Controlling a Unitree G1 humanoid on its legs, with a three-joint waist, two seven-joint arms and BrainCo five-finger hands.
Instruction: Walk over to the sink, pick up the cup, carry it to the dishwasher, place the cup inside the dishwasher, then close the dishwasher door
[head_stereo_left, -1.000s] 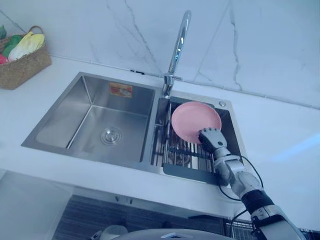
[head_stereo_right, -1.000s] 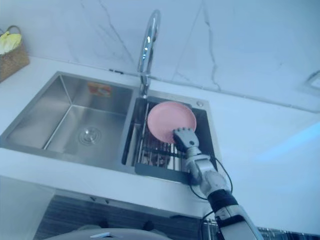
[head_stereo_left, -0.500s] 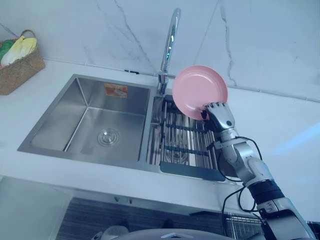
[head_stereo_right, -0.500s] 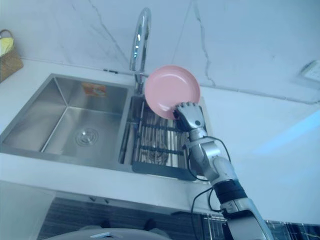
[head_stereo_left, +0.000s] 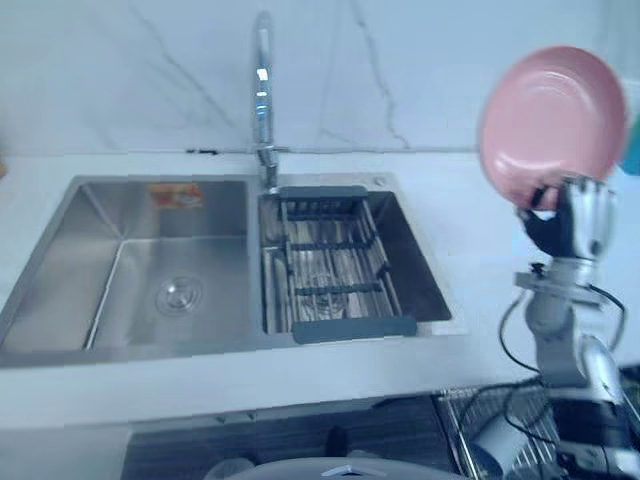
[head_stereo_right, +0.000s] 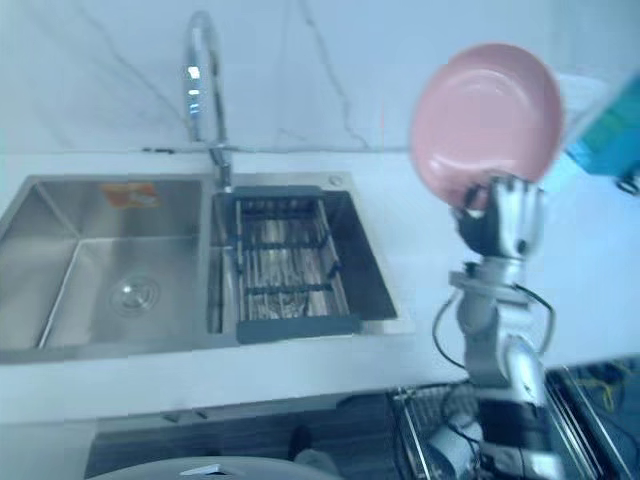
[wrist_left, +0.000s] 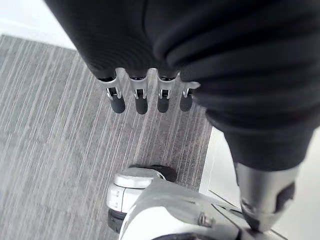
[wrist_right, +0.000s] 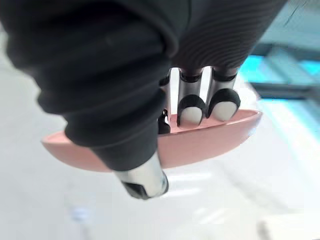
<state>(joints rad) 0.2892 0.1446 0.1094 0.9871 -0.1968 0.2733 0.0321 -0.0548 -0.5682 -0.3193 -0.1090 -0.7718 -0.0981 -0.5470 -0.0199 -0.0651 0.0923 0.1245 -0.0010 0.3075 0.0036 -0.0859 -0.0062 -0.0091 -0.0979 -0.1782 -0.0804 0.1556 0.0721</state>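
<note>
Currently a cup is partly in sight, but the thing in play is a pink plate (head_stereo_left: 555, 120). The right hand (head_stereo_left: 575, 225) clasps its lower edge and holds it high and upright, off to the right of the sink (head_stereo_left: 230, 345), over the white counter (head_stereo_left: 470, 230). In the right wrist view the fingertips (wrist_right: 191, 112) curl over the plate's rim, with the thumb on the other side.

Sink has two basins. The left basin has a round drain (head_stereo_left: 178, 296) in its floor and an orange sticker (head_stereo_left: 176, 195) on its back wall. The right basin holds a dark-framed wire drain rack (head_stereo_left: 330, 270). The faucet (head_stereo_left: 262, 90) stands behind, between the basins. A wire rack (head_stereo_right: 430, 420) shows below the counter edge at lower right; the cup is in it.

The left hand (wrist_left: 141, 100) hangs over the grey striped floor (wrist_left: 50, 150), fingers straight, holding nothing.

Versus earlier: 1.0 s ago the plate leaned in the drain rack with the hand on it; 0.5 s ago it was lifted just above the rack by the faucet. It is now clear of the sink, well to its right and higher. The head camera has also swung right, so the sink sits further left in view.
</note>
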